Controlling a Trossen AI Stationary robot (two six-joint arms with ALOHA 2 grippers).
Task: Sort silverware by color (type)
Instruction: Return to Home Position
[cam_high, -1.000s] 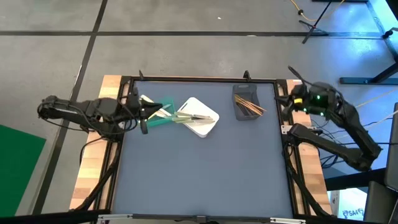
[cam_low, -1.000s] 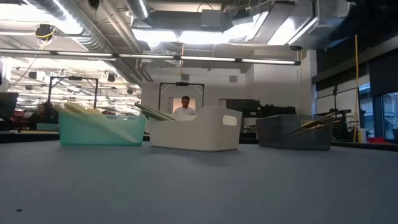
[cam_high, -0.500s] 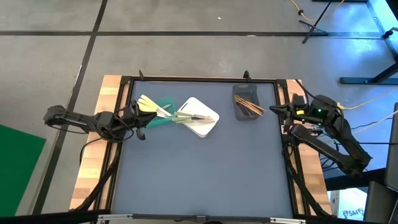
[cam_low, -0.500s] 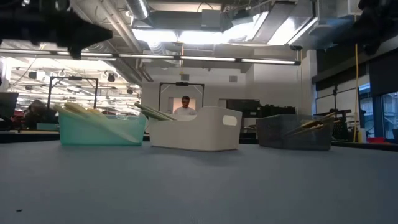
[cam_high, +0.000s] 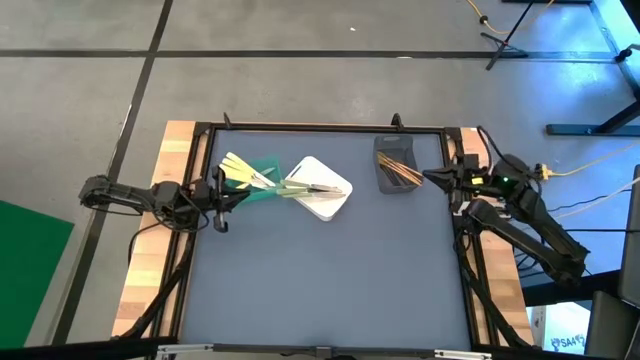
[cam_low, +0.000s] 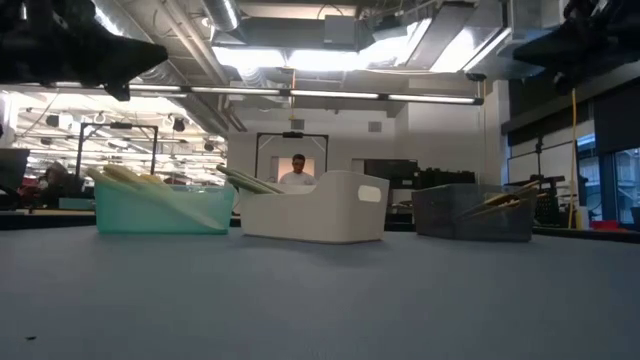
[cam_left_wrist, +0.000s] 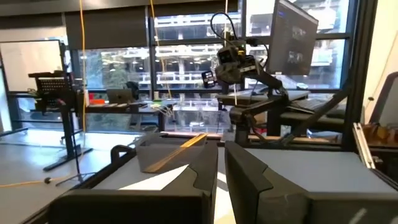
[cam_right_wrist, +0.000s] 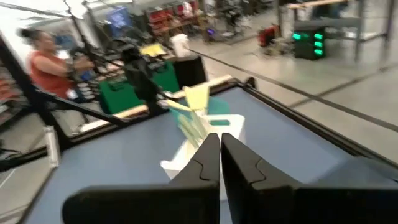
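A: Where does the silverware sit?

B: All of it is in three containers across the upper part of the high view. The pale yellow utensils (cam_high: 236, 165) stick up out of the translucent green plastic bin (cam_high: 266, 166), upper left of centre. The thin light green utensils (cam_high: 285, 190) lean out of the white plastic bin (cam_high: 332, 206) just to its right, with their ends reaching toward the green one. A silvery piece (cam_high: 322, 187) lies inside the white bin. The orange-brown utensils (cam_high: 403, 177) rest in the dark grey bin (cam_high: 390, 150), well apart toward the upper right.

A: And from table height?

B: The three bins stand in a row on the blue-grey table top (cam_low: 320, 300): green at left, white in the middle, grey at right. Far behind the white one, a person (cam_low: 297, 172) stands in a lit doorway.

A: The arms?

B: The left gripper (cam_high: 222, 190) is at the table's left edge, just beside the green bin, pointing right. The right gripper (cam_high: 430, 178) is at the right edge, just beside the grey bin, pointing left.

A: Their jaws?

B: In each wrist view the two dark fingers stand together with only a thin slit between them, closed and empty.
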